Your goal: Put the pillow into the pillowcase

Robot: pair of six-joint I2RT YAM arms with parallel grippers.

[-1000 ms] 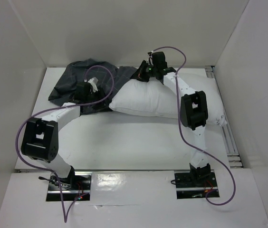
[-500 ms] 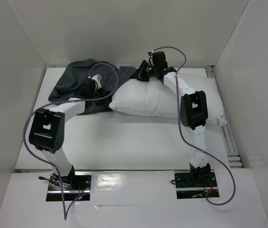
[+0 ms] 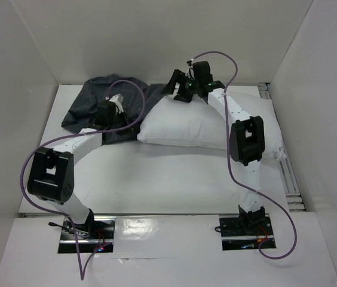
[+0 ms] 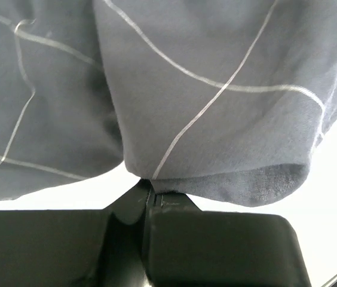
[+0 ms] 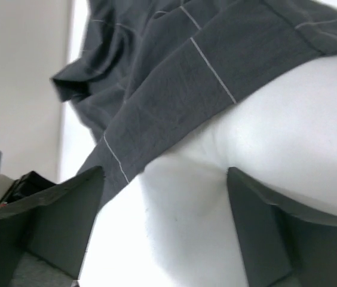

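Observation:
The white pillow (image 3: pixel 192 122) lies across the back right of the table, its left end against the dark grid-patterned pillowcase (image 3: pixel 94 98), which is crumpled at the back left. My left gripper (image 3: pixel 111 111) sits at the case's near edge. In the left wrist view its jaws (image 4: pixel 148 190) are shut on a fold of the pillowcase (image 4: pixel 216 89). My right gripper (image 3: pixel 180 89) hovers over the pillow's far left corner. It stands open (image 5: pixel 165 197), with the pillow (image 5: pixel 276 131) between its fingers (image 5: pixel 67 221) and the pillowcase hem (image 5: pixel 174 66) just beyond them.
White walls close in the table (image 3: pixel 156 179) at the back and both sides. A metal rail (image 3: pixel 291 179) runs along the right edge. Purple cables loop over both arms. The right arm's elbow (image 3: pixel 246 140) hangs over the pillow's right half.
My right gripper has opened and lifted slightly off the pillow's corner. The left arm's elbow swung right, then back left, with the left gripper staying at the pillowcase edge.

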